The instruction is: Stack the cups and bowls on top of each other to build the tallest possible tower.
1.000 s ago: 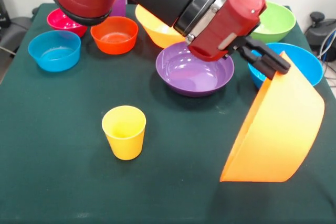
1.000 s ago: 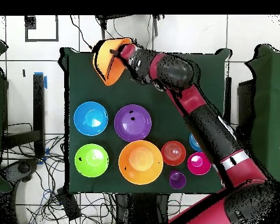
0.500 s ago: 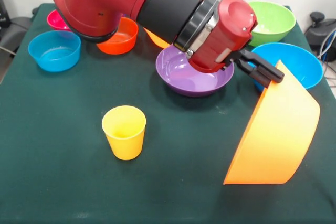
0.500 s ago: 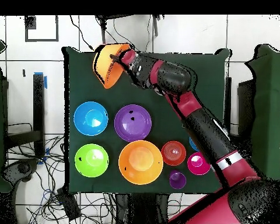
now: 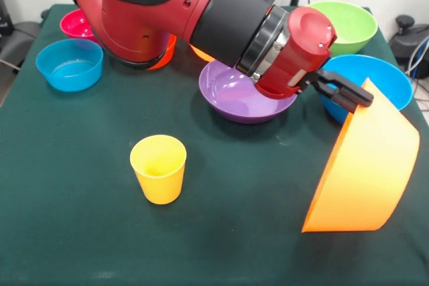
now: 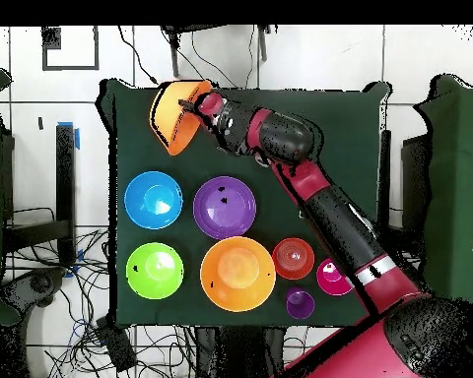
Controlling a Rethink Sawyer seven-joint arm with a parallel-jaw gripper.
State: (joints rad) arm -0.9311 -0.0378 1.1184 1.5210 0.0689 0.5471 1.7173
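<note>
Front view, right of frame: gripper (image 5: 354, 98) clamped on the rim of the tilted large orange bowl (image 5: 365, 169), yellow cup (image 5: 159, 168) standing apart at lower left, so carrying step in hand. Overhead view, upper left: same bowl (image 6: 174, 116) held near the table's top edge, cup probably hidden beneath the arm; next, righting and setting it onto a base.

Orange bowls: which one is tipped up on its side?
The large orange bowl held by the gripper is tipped on edge. The other orange bowl sits flat, open side up, among the other bowls.
</note>
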